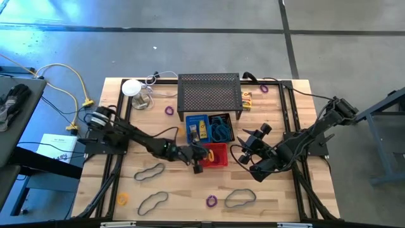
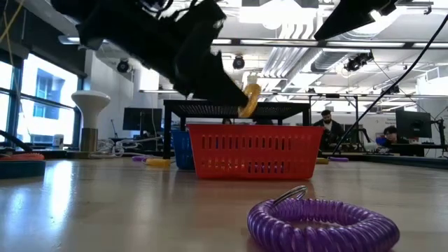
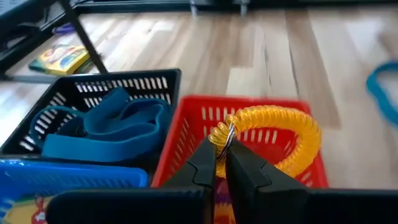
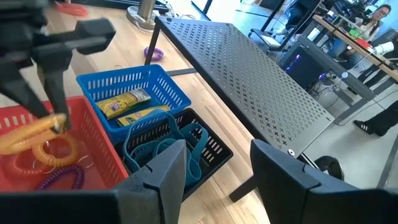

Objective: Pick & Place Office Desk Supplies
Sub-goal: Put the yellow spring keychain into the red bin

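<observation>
Along the table's [image 1: 278, 196] left edge lies a small yellow ring [image 1: 122, 199], with two dark looped cords [image 1: 150, 171] [image 1: 152, 202] just inboard of it; bare wood stretches between them and the front edge. The left arm reaches from the left side across to the middle, and its left gripper [image 3: 221, 151] hangs over the near-left rim of the red bin [image 1: 216, 155]. Its fingers are pressed together, pinching the metal loop of a yellow coil ring [image 3: 283, 127], which hangs above the bin's open top, just above its rim in the low view. Inside the red bin the right wrist view shows an orange coil [image 4: 53, 152] and a purple coil [image 4: 62, 178].

Behind the red bin stand the blue bin [image 4: 163, 84], holding yellow boxes [image 4: 127, 104], and the black bin [image 4: 214, 149], holding teal bands [image 4: 163, 148]. The three bins touch or nearly touch. Behind them stands the mesh rack [image 1: 210, 95] at the table's rear edge, with a purple ring [image 1: 169, 111] to its left.

In front of the bins the wood is open apart from a purple coil ring [image 1: 211, 201] and a third cord [image 1: 240, 197] near the front edge.

The right gripper [image 4: 217, 165] hovers right of the red bin, fingers spread and holding nothing. Beyond it the table's right strip holds black frame rails and the right arm's mount.
</observation>
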Controlling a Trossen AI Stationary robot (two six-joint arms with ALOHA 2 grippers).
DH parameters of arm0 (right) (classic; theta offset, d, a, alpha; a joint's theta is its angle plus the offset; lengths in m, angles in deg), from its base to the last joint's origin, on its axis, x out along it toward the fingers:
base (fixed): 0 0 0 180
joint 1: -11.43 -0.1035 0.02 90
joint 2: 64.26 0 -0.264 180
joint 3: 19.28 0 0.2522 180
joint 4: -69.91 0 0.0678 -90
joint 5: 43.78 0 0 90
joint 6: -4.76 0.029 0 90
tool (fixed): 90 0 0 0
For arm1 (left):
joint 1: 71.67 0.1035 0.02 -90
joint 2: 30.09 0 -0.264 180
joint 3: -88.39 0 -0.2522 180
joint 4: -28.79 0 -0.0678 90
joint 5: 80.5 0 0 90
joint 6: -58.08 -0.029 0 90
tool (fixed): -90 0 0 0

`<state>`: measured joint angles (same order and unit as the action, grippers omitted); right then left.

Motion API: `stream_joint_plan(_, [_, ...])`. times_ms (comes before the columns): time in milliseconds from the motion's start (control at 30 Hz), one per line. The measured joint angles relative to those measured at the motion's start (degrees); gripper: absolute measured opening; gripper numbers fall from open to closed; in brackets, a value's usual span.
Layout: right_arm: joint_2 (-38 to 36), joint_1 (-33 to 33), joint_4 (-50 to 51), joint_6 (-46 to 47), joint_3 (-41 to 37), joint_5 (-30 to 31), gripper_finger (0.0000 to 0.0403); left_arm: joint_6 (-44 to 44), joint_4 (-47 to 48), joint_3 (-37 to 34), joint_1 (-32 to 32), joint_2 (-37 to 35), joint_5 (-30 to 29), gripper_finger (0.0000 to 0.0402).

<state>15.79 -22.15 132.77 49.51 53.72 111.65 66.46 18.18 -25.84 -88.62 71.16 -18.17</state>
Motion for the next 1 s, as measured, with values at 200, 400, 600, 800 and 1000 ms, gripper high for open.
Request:
stream_joint_plan(200, [0.00,0.00,-0.09,0.00,0.00,-0.04,0.0168,-4.51,-0.09,-0.04,-0.48,2.23,-0.35,0.0052])
stream_joint_plan(400, [0.00,0.00,-0.21,0.01,0.00,-0.03,0.0168,-4.53,-0.32,0.02,-0.46,2.46,-0.94,0.0106])
stream_joint_plan(600, [0.00,0.00,-0.18,0.00,0.00,-0.05,0.0168,-5.61,-0.48,0.02,-0.76,2.46,-0.97,0.0145])
stream_joint_plan(800, [0.00,0.00,-0.09,0.00,0.00,-0.12,0.0168,-0.11,0.01,-0.02,-2.15,0.85,-0.97,0.0152])
stream_joint_plan(1000, [0.00,0.00,-0.13,-1.09,0.00,-1.39,0.0168,3.97,8.22,0.00,-5.56,-9.08,-0.07,0.0152])
